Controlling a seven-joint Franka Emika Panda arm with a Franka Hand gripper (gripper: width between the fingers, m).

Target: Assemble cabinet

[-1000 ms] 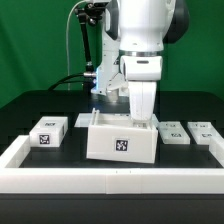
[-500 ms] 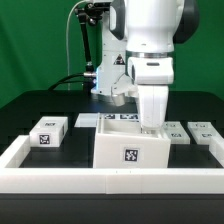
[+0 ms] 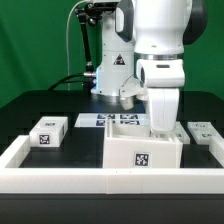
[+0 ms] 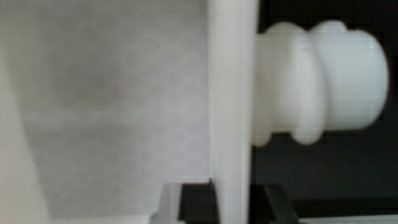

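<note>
In the wrist view the cabinet is blurred and cut off.

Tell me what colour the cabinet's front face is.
The cabinet is white, with a black-and-white square tag; clearest in the exterior view.

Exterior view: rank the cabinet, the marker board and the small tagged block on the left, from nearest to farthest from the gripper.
1. cabinet: in the gripper's grasp by its top wall, at the back towards the exterior view's right.
2. marker board: flat on the table just behind the cabinet.
3. small tagged block: well off at the exterior view's left.
</note>
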